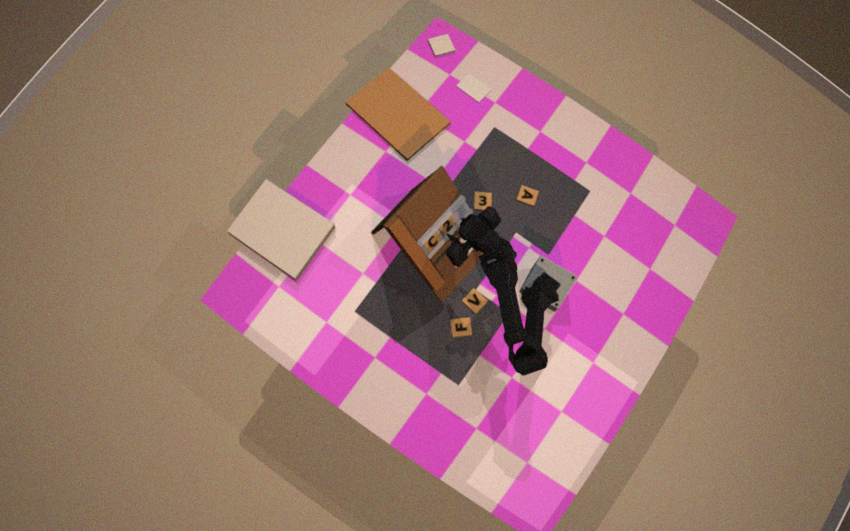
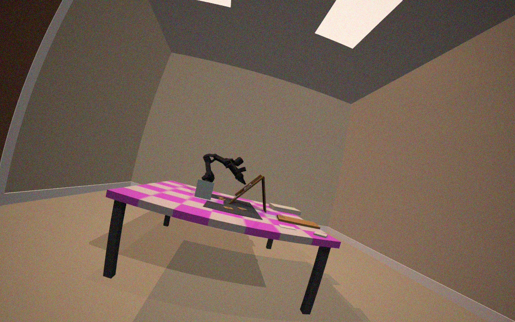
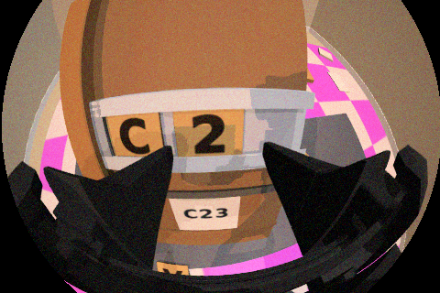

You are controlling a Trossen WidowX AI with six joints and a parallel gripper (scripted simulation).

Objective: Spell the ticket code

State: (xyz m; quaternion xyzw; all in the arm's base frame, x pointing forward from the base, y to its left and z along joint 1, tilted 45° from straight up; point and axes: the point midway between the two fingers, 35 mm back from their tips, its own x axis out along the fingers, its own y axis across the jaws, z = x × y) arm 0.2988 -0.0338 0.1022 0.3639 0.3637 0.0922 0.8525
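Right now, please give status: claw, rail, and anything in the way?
Claw open, holding nothing. Rail shows C, 2; ticket reads C23. Tile 3 on the mat beside the board. Open end unobstructed.

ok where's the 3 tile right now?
In the top view the 3 tile lies flat on the dark mat, just past the rail's open end, with the A tile on its far side.

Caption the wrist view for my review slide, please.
Open jaws facing rail with tiles C and 2 seated; ticket reads C23.
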